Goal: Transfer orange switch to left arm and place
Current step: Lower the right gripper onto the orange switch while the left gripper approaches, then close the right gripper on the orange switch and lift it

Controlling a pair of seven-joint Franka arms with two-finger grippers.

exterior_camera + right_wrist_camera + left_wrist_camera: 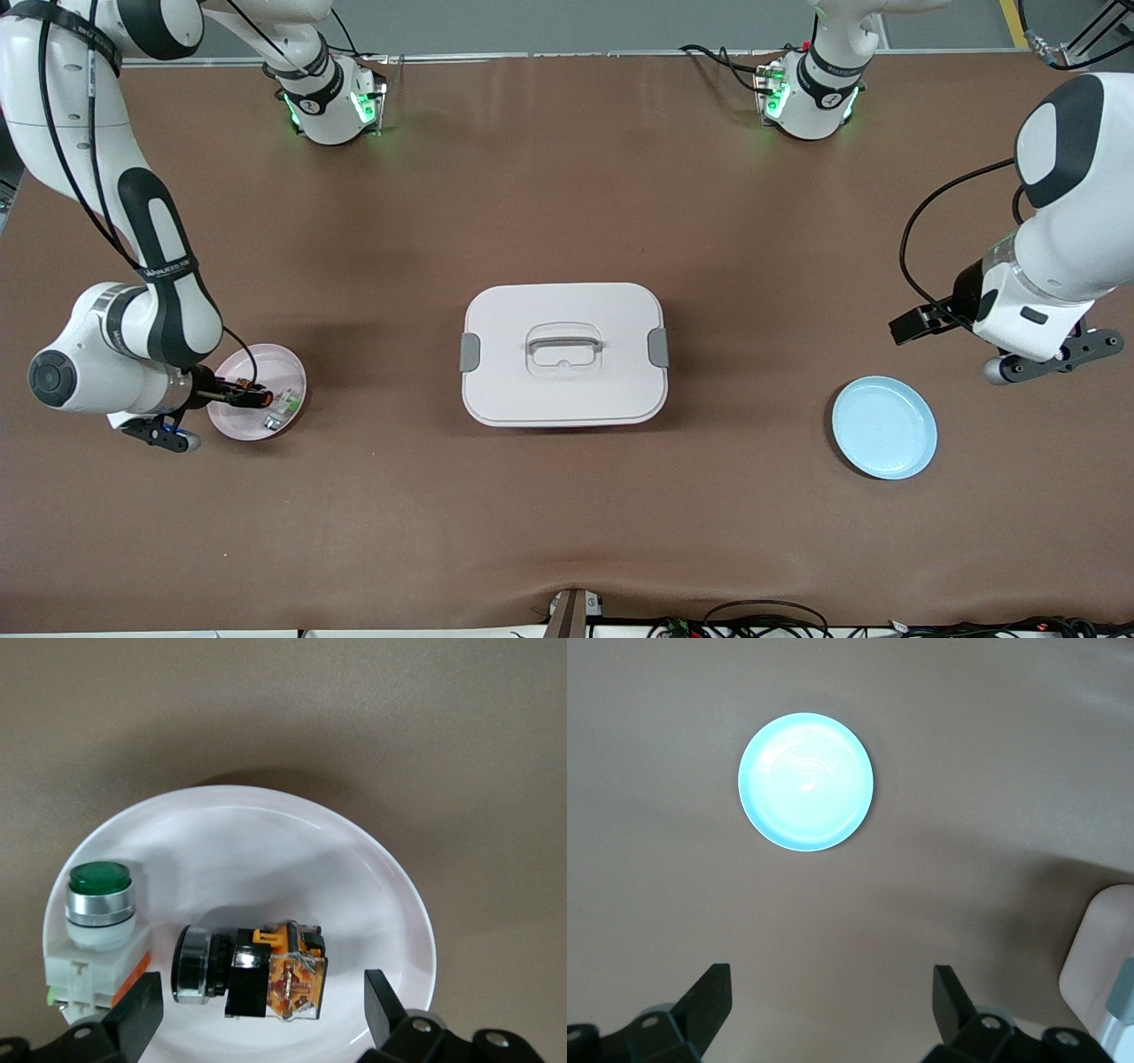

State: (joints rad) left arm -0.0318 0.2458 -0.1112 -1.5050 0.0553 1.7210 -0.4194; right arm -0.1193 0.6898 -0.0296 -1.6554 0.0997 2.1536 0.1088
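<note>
The orange switch (252, 979) lies on its side in the pink plate (283, 368), at the right arm's end of the bench (567, 204). It is a black body with an orange section and a dark round cap. Beside it on the same plate lies a white-and-green switch (96, 930), on its side, green button at one end; the two look just apart.

The right hand (257, 1019) hangs low over the pink plate. Its fingers are spread, one on each side of the orange switch, neither touching it in the right wrist view. In the front view the right arm's wrist covers the plate's edge toward that end of the bench.

The box (563, 353) sits at mid-bench, lid on, grey handle in the recessed top and a grey latch at each end. It is well apart from both plates.

The blue plate (884, 427) lies at the left arm's end of the bench, nearer to the front camera than the box.

The left hand (833, 1005) waits in the air over bare bench beside the blue plate, fingers spread wide and holding nothing. A corner of the box shows at the edge of the left wrist view.
</note>
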